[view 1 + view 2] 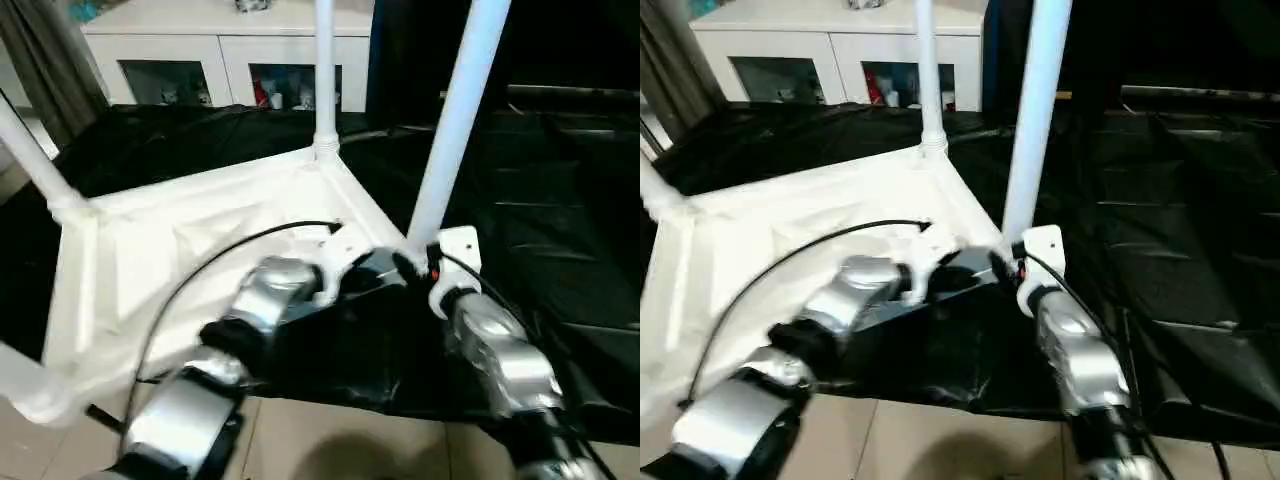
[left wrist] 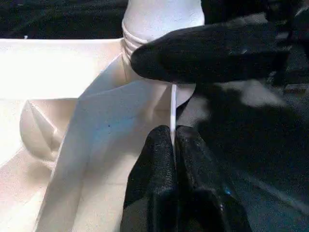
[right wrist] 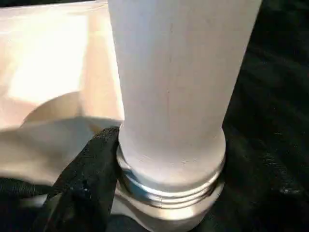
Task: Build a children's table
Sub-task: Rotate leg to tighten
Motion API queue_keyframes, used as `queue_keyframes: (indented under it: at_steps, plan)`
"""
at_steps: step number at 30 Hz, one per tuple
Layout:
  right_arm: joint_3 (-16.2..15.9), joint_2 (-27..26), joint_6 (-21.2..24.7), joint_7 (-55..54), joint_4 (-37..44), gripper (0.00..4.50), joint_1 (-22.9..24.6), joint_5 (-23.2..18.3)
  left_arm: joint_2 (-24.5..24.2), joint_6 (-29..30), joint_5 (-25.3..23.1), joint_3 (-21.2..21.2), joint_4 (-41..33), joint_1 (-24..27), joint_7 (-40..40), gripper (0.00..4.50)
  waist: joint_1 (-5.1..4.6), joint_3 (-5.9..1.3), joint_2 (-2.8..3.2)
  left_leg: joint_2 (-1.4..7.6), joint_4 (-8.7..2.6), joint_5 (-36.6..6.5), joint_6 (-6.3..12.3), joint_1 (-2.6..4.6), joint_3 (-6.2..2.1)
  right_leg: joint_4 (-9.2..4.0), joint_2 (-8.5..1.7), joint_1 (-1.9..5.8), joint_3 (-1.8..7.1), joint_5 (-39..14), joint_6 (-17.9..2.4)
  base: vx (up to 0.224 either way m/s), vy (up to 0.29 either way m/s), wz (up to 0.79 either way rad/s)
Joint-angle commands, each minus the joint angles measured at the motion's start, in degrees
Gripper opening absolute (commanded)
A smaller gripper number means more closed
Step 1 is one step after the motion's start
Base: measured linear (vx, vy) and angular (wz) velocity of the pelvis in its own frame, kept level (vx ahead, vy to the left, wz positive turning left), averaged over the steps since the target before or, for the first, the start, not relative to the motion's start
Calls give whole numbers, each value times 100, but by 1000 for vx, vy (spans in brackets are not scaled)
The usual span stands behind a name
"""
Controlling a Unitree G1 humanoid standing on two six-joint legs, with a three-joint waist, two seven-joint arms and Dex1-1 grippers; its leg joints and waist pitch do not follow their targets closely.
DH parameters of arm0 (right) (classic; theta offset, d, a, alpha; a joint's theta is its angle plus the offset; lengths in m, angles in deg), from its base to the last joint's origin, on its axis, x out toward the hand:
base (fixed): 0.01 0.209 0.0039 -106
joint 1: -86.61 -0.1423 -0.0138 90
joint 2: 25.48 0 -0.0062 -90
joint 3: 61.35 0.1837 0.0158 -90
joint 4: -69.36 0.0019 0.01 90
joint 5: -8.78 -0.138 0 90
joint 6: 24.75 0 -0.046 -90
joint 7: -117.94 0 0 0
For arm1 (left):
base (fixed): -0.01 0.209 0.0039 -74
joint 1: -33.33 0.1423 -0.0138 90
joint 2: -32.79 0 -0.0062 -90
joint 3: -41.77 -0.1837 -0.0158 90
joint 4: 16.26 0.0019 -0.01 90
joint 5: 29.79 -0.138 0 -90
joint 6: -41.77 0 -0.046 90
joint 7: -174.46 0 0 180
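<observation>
Four legs stand in the upturned table top, which lies ribbed side up on the black sheet with the white cabinet behind it. The leg that matters is the near-corner leg, rising at about one o'clock from its corner socket, long axis close to upright and leaning slightly to the right in the head views.

The right gripper is at the base of this leg, jaws partly spread. One black finger presses the threaded collar at nine o'clock of the tube, while the other cannot be made out, so I cannot tell whether it truly clamps the leg. The left gripper reaches in from seven o'clock and is pinched tight on the thin rim of the top just beside the same corner, steadying it.

The leg's threads show above the socket, so I judge it not fully seated. Any turning would go about that upright axis, and the right arm is the nearer one to do it
</observation>
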Motion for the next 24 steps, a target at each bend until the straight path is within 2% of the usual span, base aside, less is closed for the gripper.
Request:
queue_keyframes:
  at_steps: [1, 5, 6, 7, 9, 11, 13, 15, 17, 19, 20, 21, 23, 24]
  plan:
    - [-60, -317, -84, -276, -404, 272, -218, -41, 404, -125, 169, 57, 185, 29, -281, 0, -25, -318, -148, 71, -359, -707, 521, -66, -12, -468, -267, 324, 222, -1935, -934, 0, 0, 0]
    - [-185, -388, -212, -328, -540, 272, -305, 161, 408, -194, 144, 82, 295, -15, -287, 0, -31, -321, -138, 74, -362, -728, 608, -67, -15, -460, -263, 327, 218, -1845, -956, 0, 0, 0]
    - [-201, -384, -233, -324, -534, 272, -294, 182, 391, -201, 143, 89, 303, -18, -283, 0, -26, -308, -159, 73, -367, -803, 622, -61, -9, -474, -268, 322, 215, -1967, -933, 0, 0, 0]
    - [-225, -379, -285, -327, -531, 272, -276, 221, 360, -218, 137, 106, 329, -30, -283, 0, -26, -304, -150, 77, -372, -846, 627, -57, -10, -487, -272, 319, 215, -2068, -910, 0, 0, 0]
    - [-183, -376, -460, -111, -456, 328, -220, 111, 263, -320, 150, 146, 327, -49, -221, 0, -31, -304, -167, 77, -377, -872, 630, -60, -12, -499, -272, 318, 214, -2139, -861, 0, 0, 0]
    - [-143, -347, -522, 24, -390, 342, -198, 33, 209, -376, 189, 175, 286, -47, -107, 0, -27, -308, -152, 85, -381, -845, 652, -61, -19, -485, -272, 318, 216, -2069, -875, 0, 0, 0]
    - [-221, -24, -519, 529, -9, 351, -81, -4, 19, -458, 247, 128, 76, 40, 423, 0, -29, -313, -154, 83, -377, -818, 714, -74, -18, -469, -270, 337, 214, -1910, -916, 0, 0, 0]
    - [-217, 63, -448, 709, 146, 361, -34, -77, -42, -484, 256, 106, 16, 68, 567, 0, -18, -313, -155, 97, -375, -767, 780, -72, -14, -452, -270, 341, 227, -1767, -965, 0, 0, 0]
    - [-272, 237, -176, 1091, 400, 389, 55, -213, -129, -529, 294, 93, -63, 110, 785, 0, -14, -313, -164, 92, -371, -774, 827, -70, -9, -451, -268, 348, 227, -1760, -1001, 0, 0, 0]
    - [-480, 725, 62, 1741, 790, 389, 271, -246, -304, -551, 386, 74, -224, 197, 1231, 0, 19, -309, -165, 125, -377, -748, 842, -67, -16, -437, -278, 360, 241, -1732, -1005, 0, 0, 0]
    - [-480, 725, 62, 1741, 790, 389, 271, -246, -304, -551, 386, 74, -224, 197, 1231, 0, 19, -309, -165, 125, -377, -748, 842, -67, -16, -437, -278, 360, 241, -1732, -1005, 0, 0, 0]
    - [-589, 1155, 123, 2277, 1107, 389, 468, -306, -488, -608, 465, 49, -377, 296, 1668, 0, 5, -306, -152, 125, -379, -854, 826, -54, -8, -448, -276, 329, 240, -1811, -1037, 0, 0, 0]
    - [-592, 1552, 169, 2776, 1385, 389, 630, -424, -708, -682, 552, 8, -548, 419, 2203, 0, 25, -299, -155, 133, -385, -960, 817, -59, -11, -464, -278, 351, 248, -1917, -986, 0, 0, 0]
    - [-590, 1686, 187, 2930, 1460, 389, 666, -451, -787, -628, 583, 9, -598, 453, 2354, 0, 31, -310, -133, 137, -388, -955, 818, -64, -17, -456, -291, 347, 255, -1914, -993, 0, 0, 0]
